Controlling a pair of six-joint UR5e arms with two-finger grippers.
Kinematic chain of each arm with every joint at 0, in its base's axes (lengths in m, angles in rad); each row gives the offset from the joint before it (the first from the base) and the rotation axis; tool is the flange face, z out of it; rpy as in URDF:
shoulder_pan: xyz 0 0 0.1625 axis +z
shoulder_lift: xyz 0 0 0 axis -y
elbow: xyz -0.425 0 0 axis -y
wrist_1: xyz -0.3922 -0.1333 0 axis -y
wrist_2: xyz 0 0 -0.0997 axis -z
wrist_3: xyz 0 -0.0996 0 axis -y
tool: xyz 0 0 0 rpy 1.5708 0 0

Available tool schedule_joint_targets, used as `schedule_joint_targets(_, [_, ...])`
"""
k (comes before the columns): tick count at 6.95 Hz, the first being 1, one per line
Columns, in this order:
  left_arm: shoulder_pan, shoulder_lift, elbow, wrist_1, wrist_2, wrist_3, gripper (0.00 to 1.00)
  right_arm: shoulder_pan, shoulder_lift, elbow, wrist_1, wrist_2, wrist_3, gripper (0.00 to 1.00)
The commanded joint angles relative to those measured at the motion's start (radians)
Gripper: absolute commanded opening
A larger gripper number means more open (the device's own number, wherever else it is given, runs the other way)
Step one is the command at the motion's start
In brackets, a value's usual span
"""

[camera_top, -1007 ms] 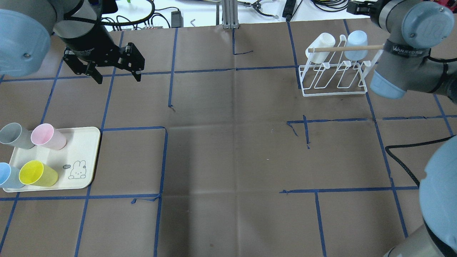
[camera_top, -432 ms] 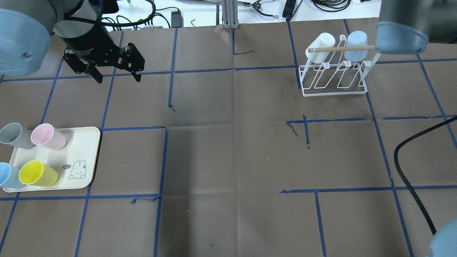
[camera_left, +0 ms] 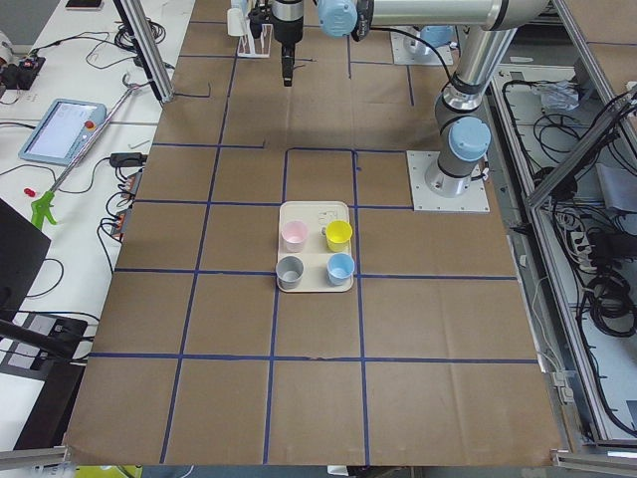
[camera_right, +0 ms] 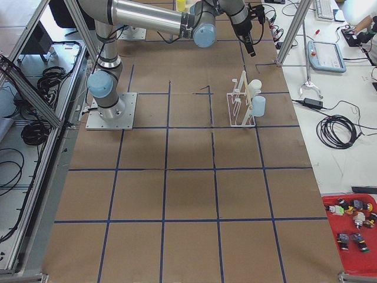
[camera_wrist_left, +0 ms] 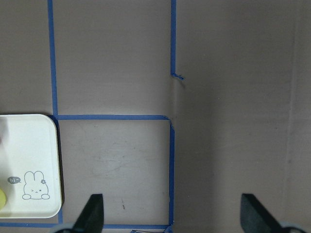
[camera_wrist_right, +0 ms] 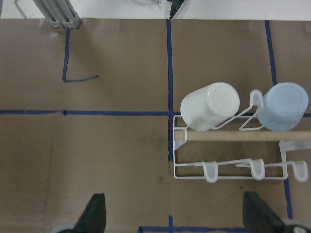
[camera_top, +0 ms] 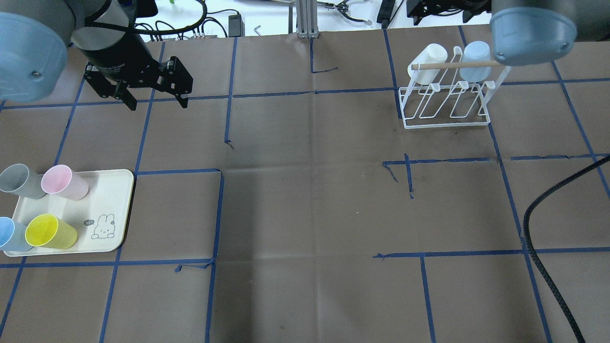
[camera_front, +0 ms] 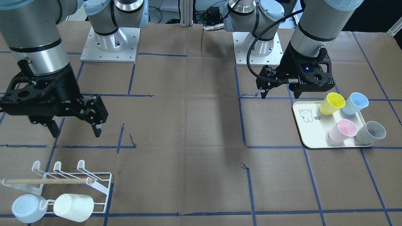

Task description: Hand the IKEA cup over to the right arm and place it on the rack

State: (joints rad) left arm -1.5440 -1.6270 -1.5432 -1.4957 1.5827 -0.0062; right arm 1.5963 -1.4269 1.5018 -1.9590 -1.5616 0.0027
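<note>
In the front-facing view the left arm (camera_front: pixel 317 22) comes down from the upper right, wrist pointing down. The left gripper (camera_front: pixel 279 94) hangs below it with both black fingers spread wide and nothing between them. The right arm (camera_front: pixel 34 40) fills the upper left of that view. The right gripper (camera_front: pixel 76 132), at middle left, also points down, its fingers well apart and empty. Each wrist camera shows two dark fingertips (camera_wrist_left: pixel 92 216) low in the frame, one near each bottom corner.

White coated-wire rack (camera_top: pixel 448 125), bare wooden dowel (camera_top: pixel 457 64); matt plastic cups (camera_top: pixel 50 232); smooth cream tray (camera_top: pixel 112 190); matt brown paper (camera_top: pixel 305 190), blue tape (camera_top: pixel 228 95).
</note>
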Motion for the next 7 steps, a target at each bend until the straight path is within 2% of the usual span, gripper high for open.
schedule_joint_targets(1, [-0.001,0.001,0.0,0.0,-0.001,-0.034,1.0,0.031,-0.072,0.006,0.274,0.0,0.105,1.0])
schedule_joint_targets(7, [0.001,0.001,-0.003,-0.011,-0.007,-0.051,1.0,0.034,-0.109,0.014,0.298,-0.006,0.102,1.0])
